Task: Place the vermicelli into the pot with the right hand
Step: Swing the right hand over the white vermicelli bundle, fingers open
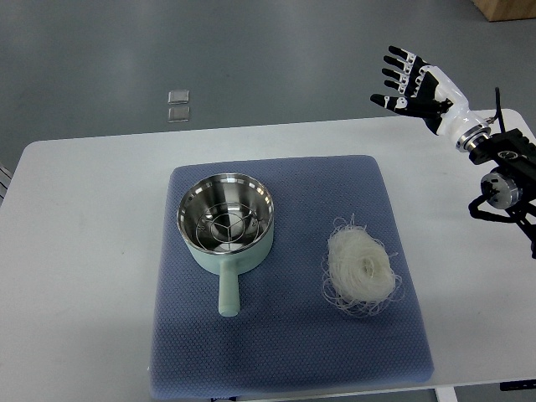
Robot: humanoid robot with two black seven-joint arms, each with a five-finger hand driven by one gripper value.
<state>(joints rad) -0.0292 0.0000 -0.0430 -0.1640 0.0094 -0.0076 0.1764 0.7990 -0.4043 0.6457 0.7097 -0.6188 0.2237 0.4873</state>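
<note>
A white nest of vermicelli [362, 266] lies on the right half of a blue mat [285, 335]. On the mat's left half stands a pale green pot [226, 222] with a steel inside and its handle pointing toward me; a round wire rack lies in it. My right hand [408, 82] hangs in the air at the upper right, beyond the table's far edge, fingers spread and holding nothing. It is well above and to the right of the vermicelli. My left arm does not show.
The mat rests on a white table [84, 251]. Grey floor lies beyond the table, with two small clear squares [178, 105] on it. My right forearm and its cables [502, 180] reach over the table's right edge.
</note>
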